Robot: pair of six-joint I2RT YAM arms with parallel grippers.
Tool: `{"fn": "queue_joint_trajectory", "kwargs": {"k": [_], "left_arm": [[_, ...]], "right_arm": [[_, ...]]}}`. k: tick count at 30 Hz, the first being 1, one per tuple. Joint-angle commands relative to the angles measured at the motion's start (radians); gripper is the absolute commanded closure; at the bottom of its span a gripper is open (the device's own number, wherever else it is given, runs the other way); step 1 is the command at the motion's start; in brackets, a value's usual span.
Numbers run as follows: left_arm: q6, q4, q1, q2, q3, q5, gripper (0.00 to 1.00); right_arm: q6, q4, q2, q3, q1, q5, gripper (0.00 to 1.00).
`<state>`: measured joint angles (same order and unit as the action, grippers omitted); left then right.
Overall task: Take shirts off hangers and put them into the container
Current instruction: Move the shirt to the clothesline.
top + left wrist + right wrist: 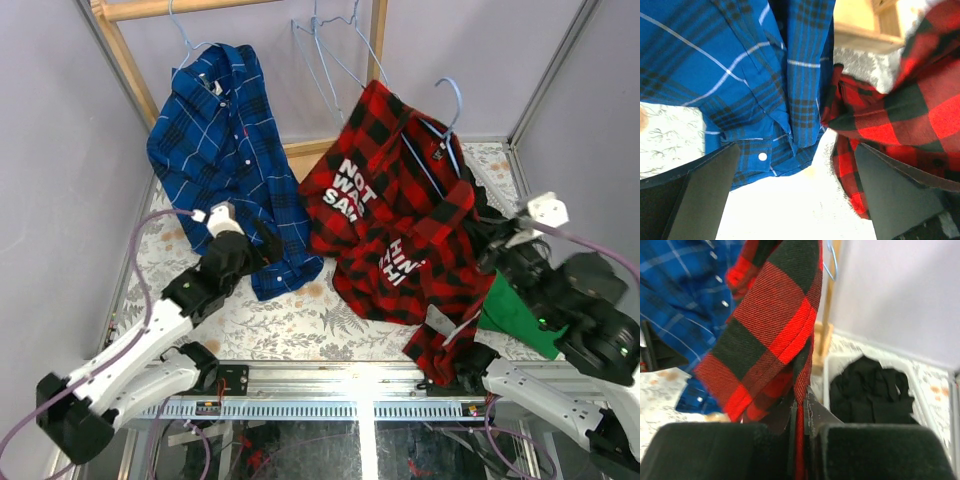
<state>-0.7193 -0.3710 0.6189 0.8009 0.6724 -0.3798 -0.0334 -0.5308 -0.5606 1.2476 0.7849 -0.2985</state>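
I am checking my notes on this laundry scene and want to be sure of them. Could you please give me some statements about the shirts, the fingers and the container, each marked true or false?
1. The right fingers are shut on the red-and-black shirt. True.
2. The left fingers grip the blue plaid shirt. False: they stand wide open, with its hem close by but not pinched.
3. Black shirts lie in the container. True.
4. The blue plaid shirt lies in the container. False: it hangs at the wooden rack.
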Motion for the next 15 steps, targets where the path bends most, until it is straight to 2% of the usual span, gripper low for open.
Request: {"fn": "queue_joint_trajectory", "kwargs": {"k": [1,5,8,13,15], "left_arm": [[-0.079,0.184,-0.007,0.148,-0.030,0.078,0.00],[-0.145,0.306,-0.007,0.326,-0.033,0.024,0.00],[-0.166,0.332,-0.005,0.479,0.026,-0.052,0.00],[-0.180,0.264,-0.002,0.708,0.164,-0.148,0.00],[-0.201,0.245,-0.001,0.778,0.189,-0.192,0.09]], "right_arm": [[0.056,0.066,-0.026,-0.034,-0.003,-0.152,1.00],[0.092,0.097,-0.007,-0.094,-0.003,-0.102,1.00],[0.115,0.085,-0.007,-0.109,-0.003,-0.064,1.00],[0.141,0.070,-0.007,-0.124,-0.003,-0.041,1.00],[0.147,0.077,0.000,-0.137,-0.003,-0.027,1.00]]}}
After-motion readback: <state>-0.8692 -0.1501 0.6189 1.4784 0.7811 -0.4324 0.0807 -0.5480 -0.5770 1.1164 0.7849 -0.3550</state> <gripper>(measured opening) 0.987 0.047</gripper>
